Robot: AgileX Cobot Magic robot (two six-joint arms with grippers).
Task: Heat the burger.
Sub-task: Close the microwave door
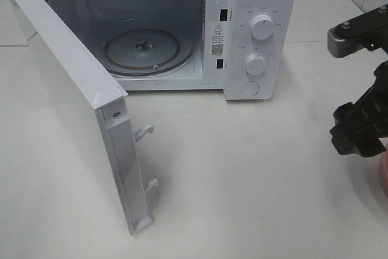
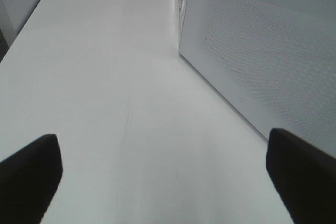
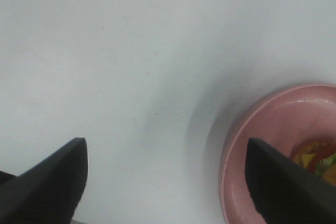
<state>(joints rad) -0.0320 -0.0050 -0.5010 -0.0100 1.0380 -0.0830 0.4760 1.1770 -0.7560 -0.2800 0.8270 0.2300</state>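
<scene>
Three eyes on my white table

My high camera looks down from in front at the open microwave [image 1: 182,28] and the table [image 1: 242,168]. My left wrist camera sits low, looking along the table beside the microwave's door [image 2: 262,51]. My right wrist camera looks straight down, close to the pink plate [image 3: 262,129], which the high view only catches at its right edge.

One microwave [image 1: 182,28] is sitting on the table [image 1: 254,174], with its one door [image 1: 73,89] standing open. One glass turntable [image 1: 143,50] is lying inside it. Two knobs [image 1: 262,26] and one round button [image 1: 250,88] are showing on its panel, and two latch hooks [image 1: 145,130] are sticking out of the door edge. One pink plate [image 3: 262,129] is holding one burger [image 3: 317,162]. Two grippers are showing: the left gripper [image 2: 163,177] and the right gripper [image 3: 168,182].
</scene>
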